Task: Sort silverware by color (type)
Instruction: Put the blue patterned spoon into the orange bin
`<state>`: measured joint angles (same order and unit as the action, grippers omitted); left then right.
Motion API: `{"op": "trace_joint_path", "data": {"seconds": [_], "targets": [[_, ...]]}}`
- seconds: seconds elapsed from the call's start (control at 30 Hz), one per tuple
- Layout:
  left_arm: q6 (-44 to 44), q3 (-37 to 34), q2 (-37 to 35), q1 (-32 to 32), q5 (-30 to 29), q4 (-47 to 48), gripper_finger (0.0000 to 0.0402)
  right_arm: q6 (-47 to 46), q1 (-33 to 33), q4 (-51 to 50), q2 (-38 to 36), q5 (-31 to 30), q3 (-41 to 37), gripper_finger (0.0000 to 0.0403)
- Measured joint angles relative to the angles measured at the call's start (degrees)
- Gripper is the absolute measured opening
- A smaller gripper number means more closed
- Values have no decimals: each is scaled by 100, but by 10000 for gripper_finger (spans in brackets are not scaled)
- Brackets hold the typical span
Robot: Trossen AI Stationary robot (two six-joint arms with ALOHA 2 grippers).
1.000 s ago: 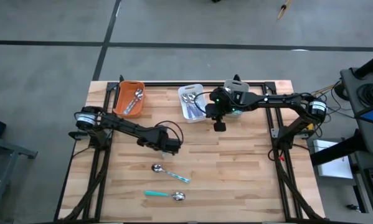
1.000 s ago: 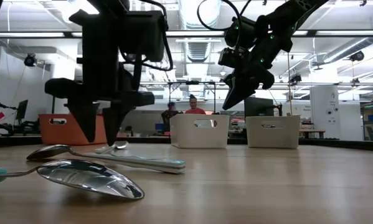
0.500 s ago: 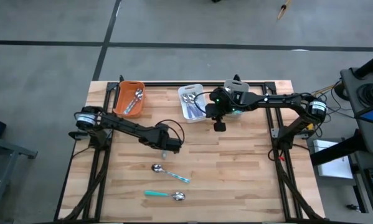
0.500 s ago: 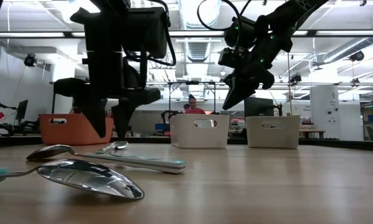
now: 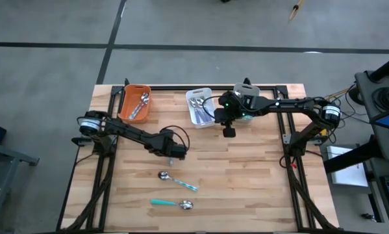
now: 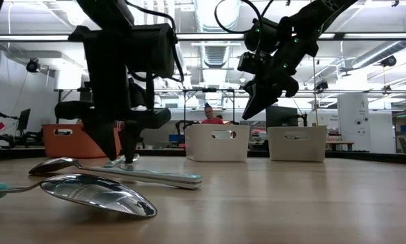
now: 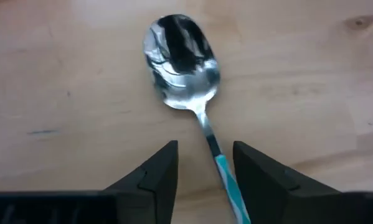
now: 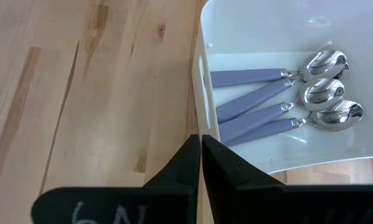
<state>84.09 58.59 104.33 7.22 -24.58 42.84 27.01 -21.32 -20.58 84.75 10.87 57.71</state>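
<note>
Against a second ago: left gripper [image 7: 205, 163] down lower, fingertips now at the tabletop, and narrowed from a wider spread. Now partly open, with nothing gripped. Straddling the striped handle of a small spoon [image 7: 184, 62], one finger [image 7: 156, 177] on each side, handle nearer one finger than the other. No contact visible. Bowl of that spoon just ahead of the fingertips, face up on the wood. Hidden under the left arm in the high view.

Right gripper [image 5: 228, 132] no different from before: raised above the table, fingers pressed together, empty. Directly below its tips, the near wall of the white bin [image 8: 202, 81]. Inside that bin, four lavender-handled spoons [image 8: 279, 99] side by side.

Near the left gripper, toward the front edge: a second striped spoon [image 5: 178, 181]. Beyond that, nearer the edge, a teal-handled spoon [image 5: 171, 203]. Both apart from each other and from the fingers. Bare wood on the remaining sides of the left gripper. Well behind it, at the far edge, an orange bin [image 5: 125, 103] holding silverware. Just behind the right gripper, a grey bin [image 5: 246, 86], partly covered by the arm.

Underneath, a light wooden table [image 5: 259, 188] of planks, black-framed. Around it, grey concrete floor. Beyond the far edge in the low view, a workshop hall with ceiling lights and a person [image 6: 209, 115] standing far back.
</note>
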Motion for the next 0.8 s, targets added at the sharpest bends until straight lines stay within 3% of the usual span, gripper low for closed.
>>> {"op": "trace_joint_path", "data": {"seconds": [0.43, 0.8], "targets": [[109, -168, -7, 0, -235, -49, 11, 4, -9, 2, 0, 0, 0, 9], [65, -62, -32, 0, -172, -29, 2, 6, -9, 0, 7, 0, 0, 9]]}}
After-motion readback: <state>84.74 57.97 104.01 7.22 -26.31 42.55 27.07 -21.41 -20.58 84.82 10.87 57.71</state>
